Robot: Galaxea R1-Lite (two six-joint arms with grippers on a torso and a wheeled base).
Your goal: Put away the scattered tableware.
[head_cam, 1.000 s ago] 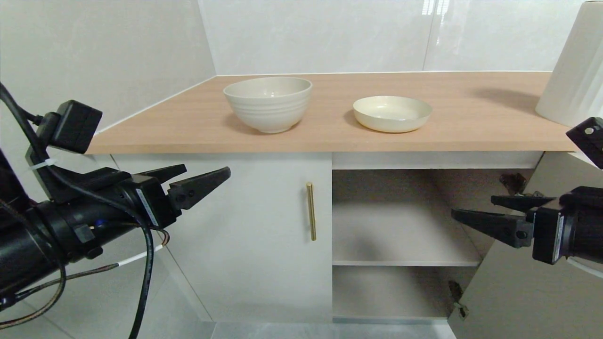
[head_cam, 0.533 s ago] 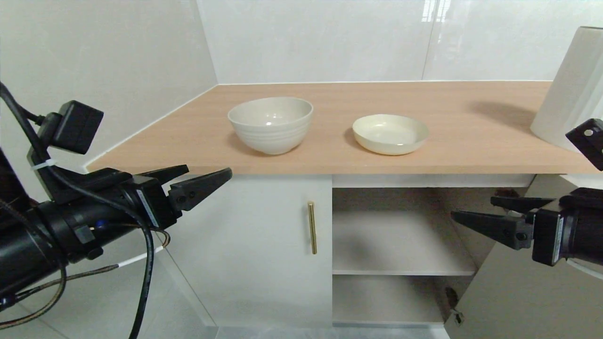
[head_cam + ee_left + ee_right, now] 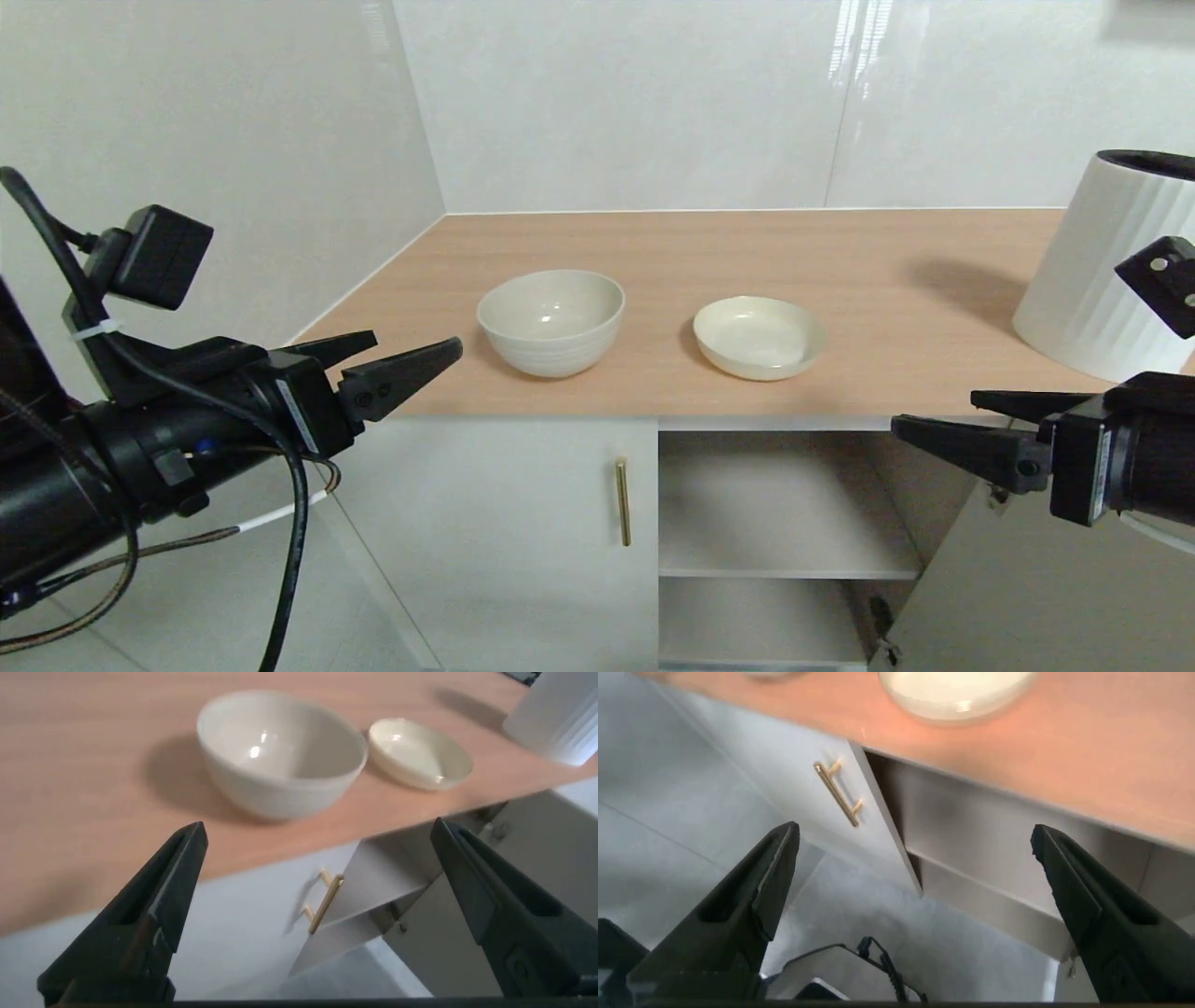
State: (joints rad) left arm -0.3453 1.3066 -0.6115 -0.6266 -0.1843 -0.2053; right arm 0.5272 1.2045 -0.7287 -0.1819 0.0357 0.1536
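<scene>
A deep cream bowl (image 3: 551, 322) (image 3: 280, 751) and a shallow cream dish (image 3: 758, 336) (image 3: 419, 752) (image 3: 948, 691) stand side by side on the wooden countertop (image 3: 887, 280). My left gripper (image 3: 415, 347) (image 3: 318, 829) hangs open at the counter's front edge, left of the bowl and short of it, holding nothing. My right gripper (image 3: 934, 413) (image 3: 915, 833) is open too. It sits just below the counter edge, in front of the open cabinet and to the right of the dish.
A tall white ribbed container (image 3: 1092, 271) (image 3: 561, 714) stands at the counter's right end. Below, the left cabinet door with a gold handle (image 3: 622, 501) (image 3: 838, 793) is closed. The right compartment is open, showing a bare shelf (image 3: 784, 569), with its door (image 3: 1027, 597) swung out near my right arm.
The whole head view has shifted: counter, bowls and cabinet sit lower in the picture, so the camera has risen. Both grippers stay open in the same pose.
</scene>
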